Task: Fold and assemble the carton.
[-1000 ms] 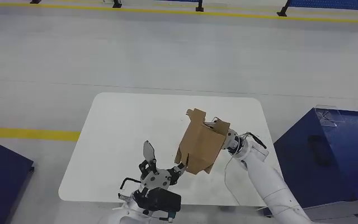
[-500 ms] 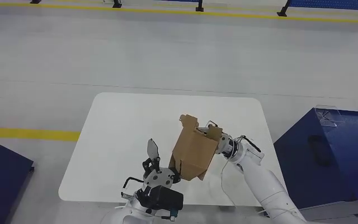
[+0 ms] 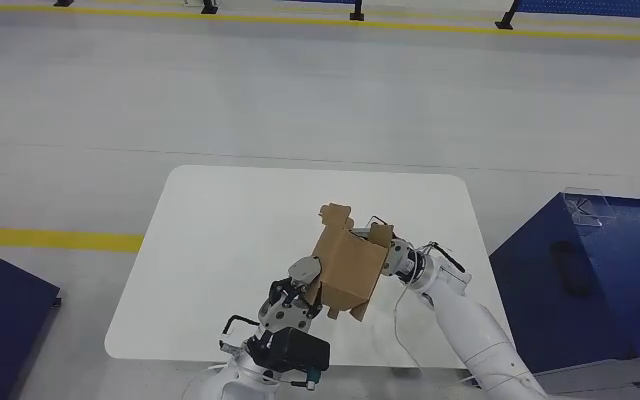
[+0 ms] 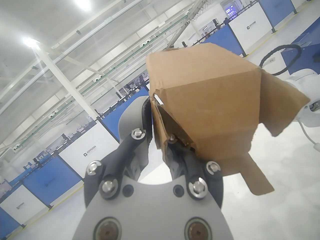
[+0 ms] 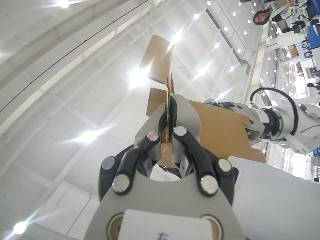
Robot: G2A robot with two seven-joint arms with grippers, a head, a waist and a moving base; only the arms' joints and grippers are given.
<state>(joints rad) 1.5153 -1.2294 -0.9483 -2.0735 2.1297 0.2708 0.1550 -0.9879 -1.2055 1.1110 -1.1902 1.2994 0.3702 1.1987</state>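
Carton: the carton is in the air over the near right part of the tabletop, tilted and held between both arms. Compared with one second ago, it has come closer to the left arm and has turned a little.
Left claw: a moment ago the left claw was spread wide beside the carton. Now it is clenched on the carton's lower edge, with one finger outside the wall and one inside.
Right claw: the right claw is clenched on a thin cardboard edge at the opposite, upper end, the same as before.
Meaning for the task: I judge that the carton now has two holds, so one arm can steady it while the other works on a flap. The assembling seems to be at an early stage, because the upper flaps stand up loose and a lower flap hangs free.
Hidden finger: the inner finger of the left claw goes behind the cardboard, so I cannot tell how deep it sits.
Hidden inside: the inside of the carton and its underside are covered by its own walls. I cannot say whether any flap is already locked.
Height: the lowest corner does not touch the tabletop but hangs well clear of it.
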